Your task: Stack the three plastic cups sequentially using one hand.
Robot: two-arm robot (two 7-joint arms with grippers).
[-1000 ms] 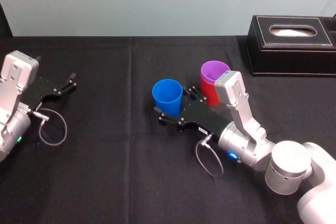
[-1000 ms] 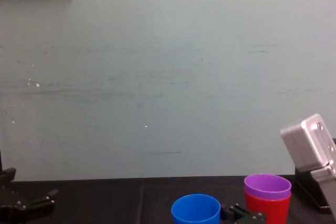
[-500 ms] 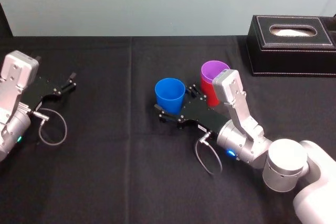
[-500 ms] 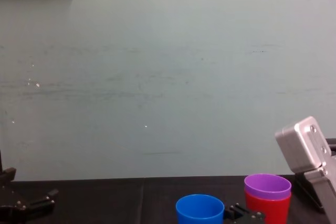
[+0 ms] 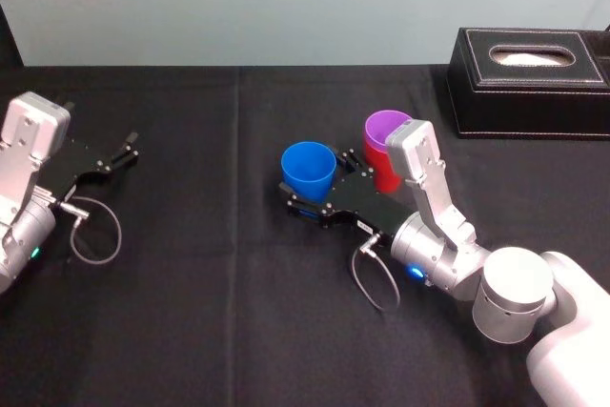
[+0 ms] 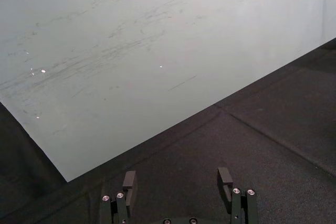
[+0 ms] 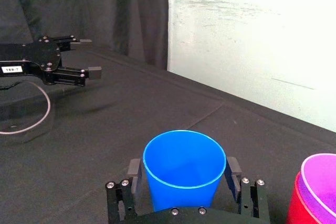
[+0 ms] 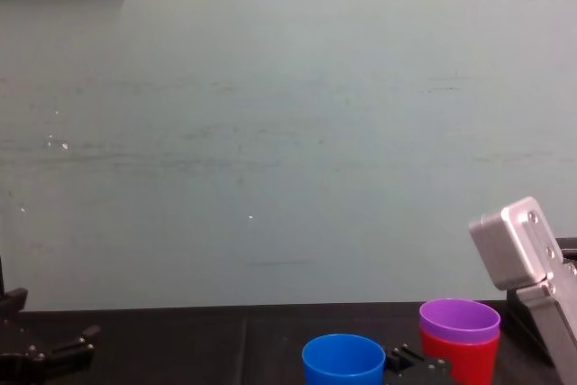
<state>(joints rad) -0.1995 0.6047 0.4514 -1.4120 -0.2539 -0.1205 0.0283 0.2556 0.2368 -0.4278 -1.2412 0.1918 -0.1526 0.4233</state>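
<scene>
Blue cup [image 5: 308,169] sat between the right gripper's open fingers mid-table, beside the purple cup [image 5: 386,129] nested in the red cup [image 5: 378,171]; the left gripper [image 5: 128,150] lay spread near the left edge.

"Where's the blue cup [image 5: 308,171]?"
"Upright, mouth up, standing between the right gripper's [image 7: 184,166] open fingers."
"The others?"
"The purple cup [image 5: 387,131] sits nested in the red cup [image 5: 384,174], upright on the worktop [image 5: 191,312], just beside the blue."

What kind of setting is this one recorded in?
Likely a robot test room: black-clothed table, bare pale wall, black tissue box. The right gripper is open around a blue cup; the left gripper rests open at far left.
</scene>
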